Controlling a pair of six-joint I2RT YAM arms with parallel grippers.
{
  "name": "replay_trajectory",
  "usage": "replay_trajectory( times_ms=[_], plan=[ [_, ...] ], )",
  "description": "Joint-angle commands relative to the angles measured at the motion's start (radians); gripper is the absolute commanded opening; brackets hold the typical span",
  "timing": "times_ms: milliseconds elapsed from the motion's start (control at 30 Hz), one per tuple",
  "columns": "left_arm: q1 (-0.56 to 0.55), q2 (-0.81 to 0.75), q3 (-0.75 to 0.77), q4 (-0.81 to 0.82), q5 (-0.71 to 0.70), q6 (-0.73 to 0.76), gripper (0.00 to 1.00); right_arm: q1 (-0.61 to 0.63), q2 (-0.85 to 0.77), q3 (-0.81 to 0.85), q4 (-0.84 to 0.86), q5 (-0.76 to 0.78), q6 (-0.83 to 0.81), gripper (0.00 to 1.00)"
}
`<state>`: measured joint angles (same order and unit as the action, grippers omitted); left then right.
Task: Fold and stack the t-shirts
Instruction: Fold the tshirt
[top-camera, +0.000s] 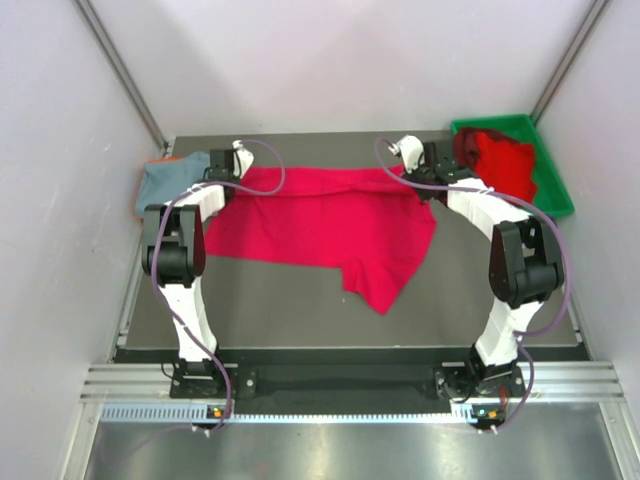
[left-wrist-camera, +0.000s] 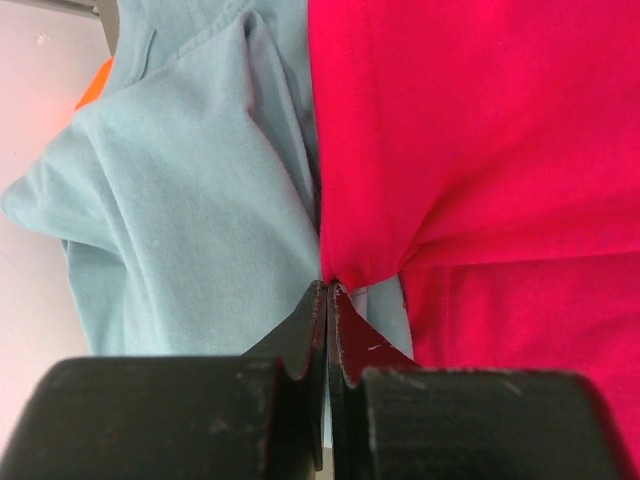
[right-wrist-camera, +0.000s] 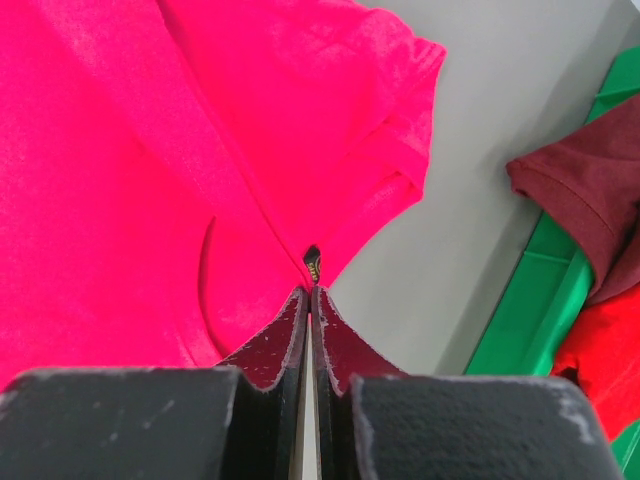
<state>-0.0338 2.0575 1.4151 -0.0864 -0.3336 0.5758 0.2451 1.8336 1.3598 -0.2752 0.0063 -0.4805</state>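
1. Step in hand, by the look: spreading / first fold of red t-shirt (top-camera: 320, 225); stack begun at far left.
2. Left fingers (left-wrist-camera: 300, 340) shut tight, pinching red cloth at shirt's far-left edge, touching grey-blue t-shirt (left-wrist-camera: 190, 200). Can't tell if grey-blue cloth caught too.
3. Right fingers (right-wrist-camera: 285, 335) pressed together on red cloth near far-right sleeve, small dark tag (right-wrist-camera: 312, 262) just past tips.
4. Red t-shirt: mid tabletop (top-camera: 280, 310), mostly flat, far edge bunched btwn both grips, near-right part running to a wrinkled point.
5. Grey-blue t-shirt: folded, far-left corner. Dark-red t-shirt (right-wrist-camera: 590, 180) + spare red t-shirt (top-camera: 510, 165) in green bin (top-camera: 555, 190), far right.
6. Next, prob: open both grippers, let go of red cloth. Risk: dragging grey-blue along.
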Motion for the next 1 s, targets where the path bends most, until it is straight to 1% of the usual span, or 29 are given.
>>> replay_trajectory(
  times_ms=[0, 133, 200, 233, 267, 400, 467, 600, 700, 733, 767, 800, 900, 967],
  plan=[
    [0.006, -0.022, 0.021, -0.024, -0.013, -0.022, 0.00, 0.017, -0.033, -0.002, 0.025, 0.000, -0.023, 0.00],
    [0.006, -0.020, 0.022, -0.033, -0.013, -0.024, 0.00, 0.016, -0.017, 0.004, 0.027, 0.004, -0.030, 0.00],
    [0.006, -0.020, 0.027, -0.032, -0.025, -0.025, 0.18, 0.016, -0.014, 0.010, 0.027, 0.006, -0.027, 0.00],
    [0.006, -0.022, 0.028, -0.029, -0.034, -0.028, 0.24, 0.016, -0.014, 0.012, 0.025, 0.006, -0.026, 0.00],
    [0.008, -0.026, 0.033, -0.020, -0.047, -0.028, 0.33, 0.016, -0.014, 0.015, 0.025, 0.004, -0.024, 0.00],
    [0.006, -0.068, 0.060, 0.051, -0.056, -0.045, 0.57, 0.019, -0.020, 0.015, 0.024, 0.003, -0.020, 0.00],
    [0.000, -0.073, 0.112, 0.037, -0.035, -0.074, 0.58, 0.025, -0.019, 0.013, 0.024, 0.004, -0.023, 0.00],
    [-0.023, -0.083, 0.168, 0.002, -0.018, -0.119, 0.59, 0.031, -0.010, 0.019, 0.025, 0.017, -0.027, 0.01],
    [-0.044, -0.120, 0.179, -0.029, 0.007, -0.149, 0.59, 0.031, -0.028, 0.015, 0.018, 0.044, -0.027, 0.11],
    [-0.049, -0.129, 0.180, -0.045, 0.014, -0.169, 0.59, 0.031, -0.036, 0.009, 0.018, 0.050, -0.027, 0.19],
    [-0.054, -0.140, 0.180, -0.076, 0.027, -0.180, 0.59, 0.029, -0.046, 0.002, 0.018, 0.053, -0.024, 0.23],
    [-0.064, -0.157, 0.180, -0.097, 0.039, -0.191, 0.59, 0.028, -0.066, -0.010, 0.018, 0.061, -0.020, 0.30],
    [-0.092, -0.194, 0.168, -0.185, 0.079, -0.240, 0.59, 0.026, -0.114, -0.022, 0.010, 0.063, 0.016, 0.41],
    [-0.112, -0.214, 0.145, -0.266, 0.142, -0.303, 0.59, 0.026, -0.132, -0.019, -0.010, 0.052, 0.057, 0.43]
  ],
)
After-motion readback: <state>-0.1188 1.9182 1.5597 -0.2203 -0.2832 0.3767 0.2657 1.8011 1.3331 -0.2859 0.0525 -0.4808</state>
